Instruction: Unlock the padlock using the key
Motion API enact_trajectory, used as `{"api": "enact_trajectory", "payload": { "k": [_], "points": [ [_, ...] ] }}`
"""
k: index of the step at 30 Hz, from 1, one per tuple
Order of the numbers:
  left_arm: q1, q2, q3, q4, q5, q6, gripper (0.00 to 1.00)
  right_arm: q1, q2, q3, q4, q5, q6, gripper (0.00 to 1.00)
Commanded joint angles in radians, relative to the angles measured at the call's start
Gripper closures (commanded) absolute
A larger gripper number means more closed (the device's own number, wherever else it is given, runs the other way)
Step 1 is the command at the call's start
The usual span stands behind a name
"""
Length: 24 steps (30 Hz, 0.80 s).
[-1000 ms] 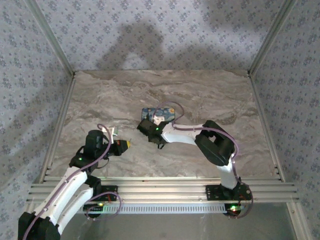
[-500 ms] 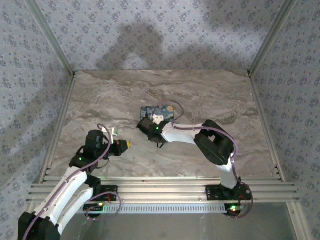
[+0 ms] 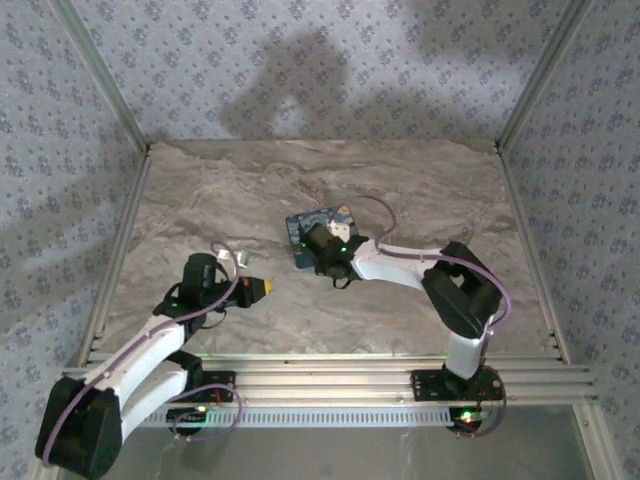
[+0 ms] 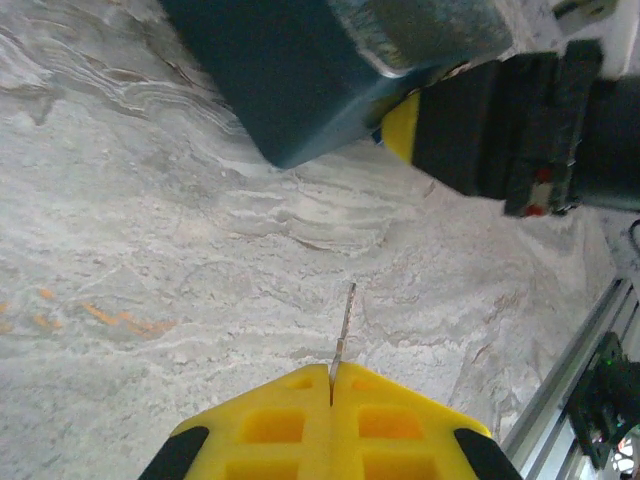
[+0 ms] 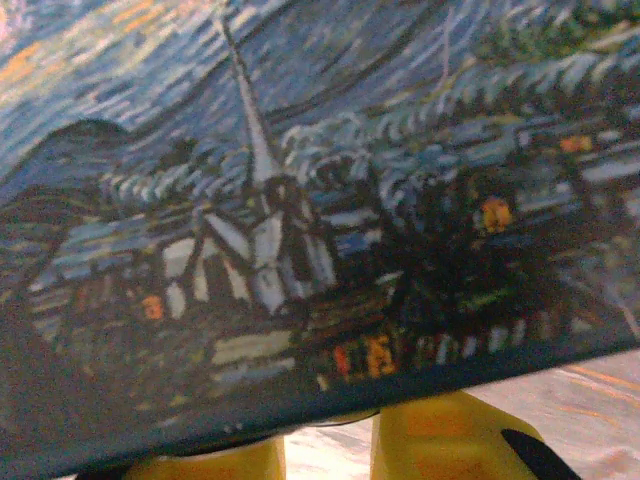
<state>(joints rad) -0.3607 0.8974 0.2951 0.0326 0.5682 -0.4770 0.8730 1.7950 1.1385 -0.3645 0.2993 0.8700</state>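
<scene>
I see the padlock (image 3: 299, 226) close to the middle of the marble surface (image 3: 220, 190), with the right gripper (image 3: 320, 243) on top of it. The right wrist camera shows its painted night-sky face (image 5: 300, 200) lying across the right gripper (image 5: 330, 455). The yellow fingers (image 5: 450, 440) sit narrow under its lower edge, holding it. What exactly they pinch is hidden from me.

In the left wrist camera the padlock (image 4: 290, 70) is a dark-blue block with one corner dipping toward the surface. A grey metal face is turned up and to the right. One yellow finger (image 4: 401, 125) of the right gripper presses its side. The arm covers too much of the block for me to call its long axis.

My left gripper (image 3: 262, 288) sits near the padlock, left of it and closer to the bases, not touching. Its yellow fingers (image 4: 270, 425) are closed flush on the key (image 4: 343, 325). The thin blade sticks straight out, aimed toward the padlock across bare surface.
</scene>
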Motion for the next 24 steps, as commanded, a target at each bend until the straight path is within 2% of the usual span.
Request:
{"api": "enact_trajectory", "payload": {
  "k": [1, 6, 13, 20, 24],
  "points": [
    [-0.027, 0.057, 0.05, 0.135, 0.044, 0.064, 1.0, -0.041, -0.073, -0.051, 0.04, -0.076, -0.005, 0.93],
    [-0.088, 0.158, 0.047, 0.26, 0.03, 0.114, 1.0, -0.085, -0.11, -0.06, 0.039, -0.209, -0.051, 0.95],
    [-0.109, 0.247, 0.014, 0.42, 0.045, 0.129, 1.0, -0.1, -0.079, 0.033, -0.032, -0.39, -0.133, 0.96],
    [-0.118, 0.294, 0.005, 0.511, 0.065, 0.167, 1.0, -0.135, -0.055, 0.098, -0.021, -0.589, -0.093, 0.97],
    [-0.121, 0.326, -0.005, 0.562, 0.048, 0.181, 1.0, -0.149, -0.058, 0.118, -0.028, -0.622, -0.059, 0.97]
  ]
}}
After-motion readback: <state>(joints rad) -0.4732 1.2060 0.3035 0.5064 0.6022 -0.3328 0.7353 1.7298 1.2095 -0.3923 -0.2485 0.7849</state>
